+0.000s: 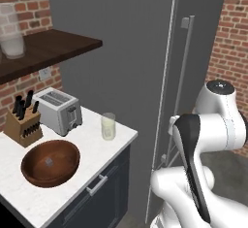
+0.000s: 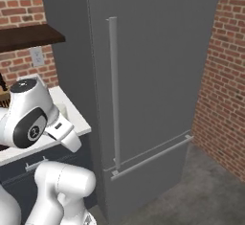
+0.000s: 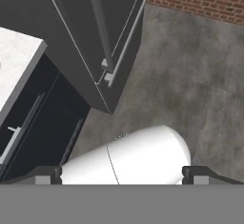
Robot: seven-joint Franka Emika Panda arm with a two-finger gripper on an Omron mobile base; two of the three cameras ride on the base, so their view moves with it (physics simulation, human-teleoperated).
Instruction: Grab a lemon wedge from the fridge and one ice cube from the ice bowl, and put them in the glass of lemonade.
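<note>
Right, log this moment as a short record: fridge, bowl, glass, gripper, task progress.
fridge: tall matte grey refrigerator, door shut, long vertical bar handle
bowl: wide dark reddish-brown wooden bowl on the white counter, one pale ice cube inside
glass: short clear tumbler of pale lemonade, right of the silver toaster
gripper: two-finger gripper open, holding nothing
progress: nothing collected yet

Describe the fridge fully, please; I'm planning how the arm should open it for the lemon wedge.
The tall matte grey fridge stands shut between the white marble counter and the red brick wall. Its upper door carries a long vertical pale grey bar handle near the counter side; below, a lower drawer front has a horizontal bar handle. Nothing touches either handle, and the inside is hidden.
</note>
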